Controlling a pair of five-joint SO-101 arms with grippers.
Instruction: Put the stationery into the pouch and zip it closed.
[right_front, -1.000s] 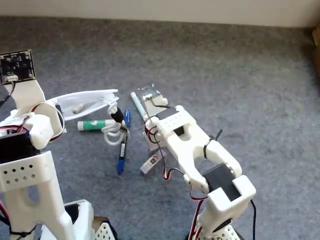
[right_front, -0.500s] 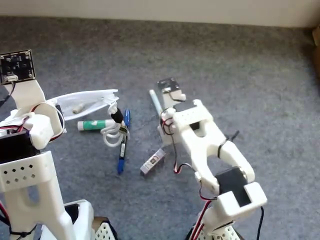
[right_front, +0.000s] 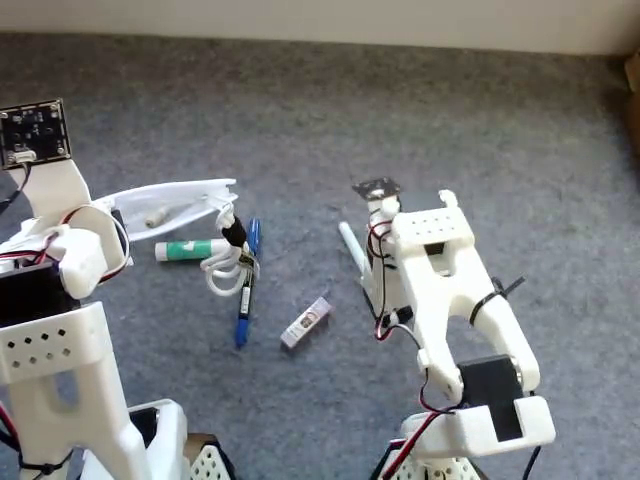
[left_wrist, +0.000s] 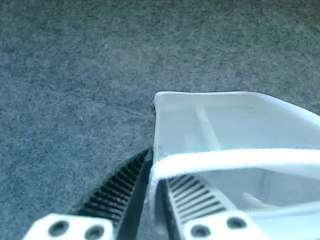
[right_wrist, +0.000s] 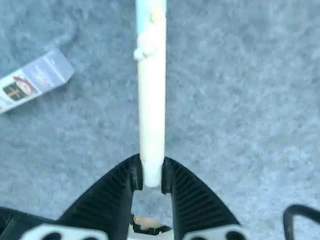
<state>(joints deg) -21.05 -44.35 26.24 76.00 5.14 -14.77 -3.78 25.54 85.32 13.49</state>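
Note:
My left gripper (left_wrist: 152, 167) is shut on the rim of the clear mesh pouch (left_wrist: 227, 127), which it holds open at the left of the table (right_front: 170, 205); a small white item lies inside. My right gripper (right_wrist: 150, 170) is shut on the end of a white pen (right_wrist: 151, 95), seen right of centre in the high view (right_front: 351, 245), well apart from the pouch. On the carpet lie a green-and-white glue stick (right_front: 190, 249), a blue pen (right_front: 245, 290) and a small boxed eraser (right_front: 305, 322).
A white cord loop with a black end (right_front: 225, 262) lies beside the blue pen, by the pouch mouth. The eraser (right_wrist: 30, 82) lies off to one side of the held pen. Grey carpet (right_front: 480, 140) stretches open at the back and right.
The right arm has swung to the right with the white pen in its grip, away from the pouch. The left arm and the pouch have stayed put.

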